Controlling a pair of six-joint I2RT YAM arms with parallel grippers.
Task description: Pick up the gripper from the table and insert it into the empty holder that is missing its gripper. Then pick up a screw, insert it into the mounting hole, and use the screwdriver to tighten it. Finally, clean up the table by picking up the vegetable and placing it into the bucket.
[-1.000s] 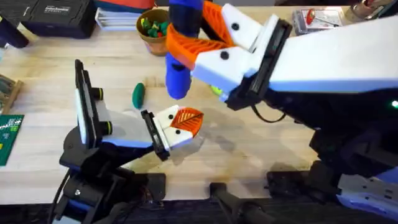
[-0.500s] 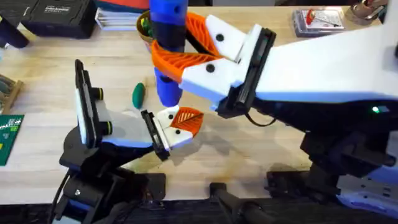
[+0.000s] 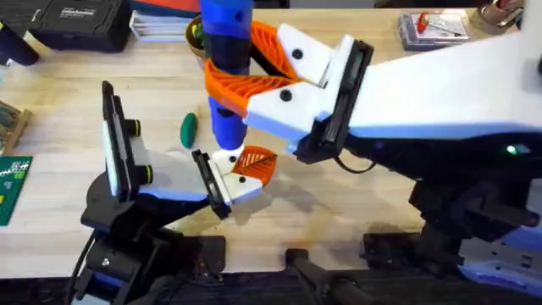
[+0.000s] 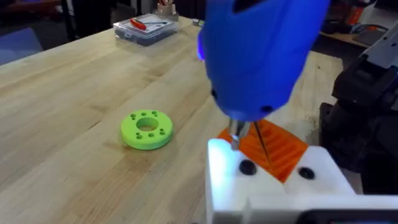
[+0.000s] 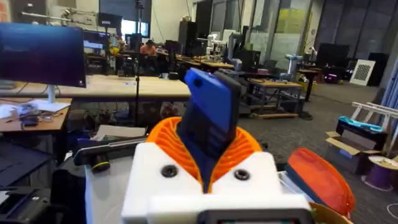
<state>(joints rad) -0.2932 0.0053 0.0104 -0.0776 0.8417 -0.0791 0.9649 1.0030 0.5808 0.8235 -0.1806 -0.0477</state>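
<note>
My right gripper (image 3: 233,66) reaches across the table, shut on the blue screwdriver (image 3: 227,51), which stands nearly upright. In the right wrist view its orange pads (image 5: 242,146) clamp the screwdriver (image 5: 208,118). The thin metal tip (image 4: 236,135) hangs just above the white holder (image 4: 231,177), close to a black screw (image 4: 247,167). The orange gripper (image 4: 280,146) sits in that holder, which is part of my left gripper (image 3: 248,169). The left jaws stand together with nothing between them. The dark green vegetable (image 3: 188,127) lies on the table (image 3: 356,203) left of the screwdriver. The bucket (image 3: 196,38) is mostly hidden behind it.
A lime-green disc (image 4: 147,129) lies on the wood beyond my left gripper. A black case (image 3: 76,21) sits at the back left and a clear box (image 3: 432,25) with a red tool at the back right. A green circuit board (image 3: 13,182) lies at the left edge.
My right arm has swung left with the screwdriver, bringing it over my left gripper, and has settled slightly lower. The left arm has not moved.
</note>
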